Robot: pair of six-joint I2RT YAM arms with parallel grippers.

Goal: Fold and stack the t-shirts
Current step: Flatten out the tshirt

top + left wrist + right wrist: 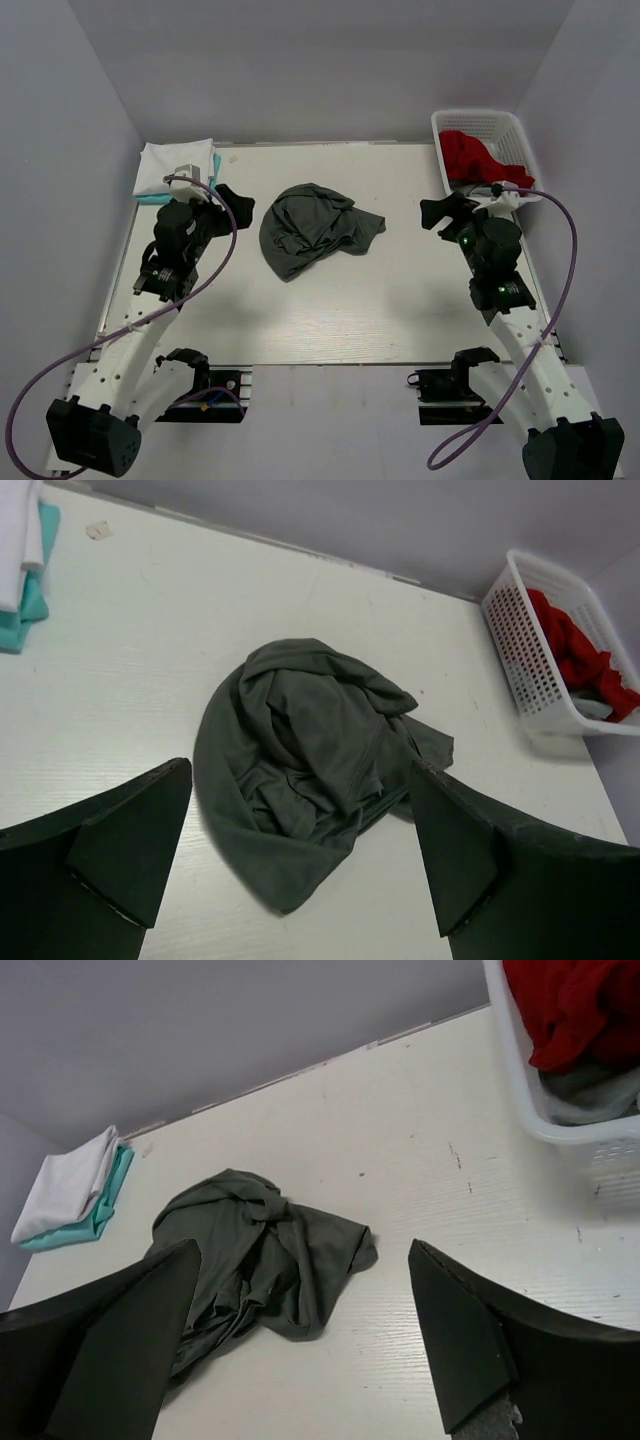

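White t-shirt (pixel 175 165) sits folded on teal t-shirt (pixel 28 605) far left, we see left gripper (pixel 232 204) fingers spread, clear of cloth, dark grey t-shirt (pixel 315 228) crumpled mid-table, right gripper (pixel 440 212) spread too, red t-shirt (pixel 470 155) in basket (pixel 485 117) far right

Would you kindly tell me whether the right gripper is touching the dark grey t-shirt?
Apart: the top external view shows bare table between right gripper and dark grey t-shirt.
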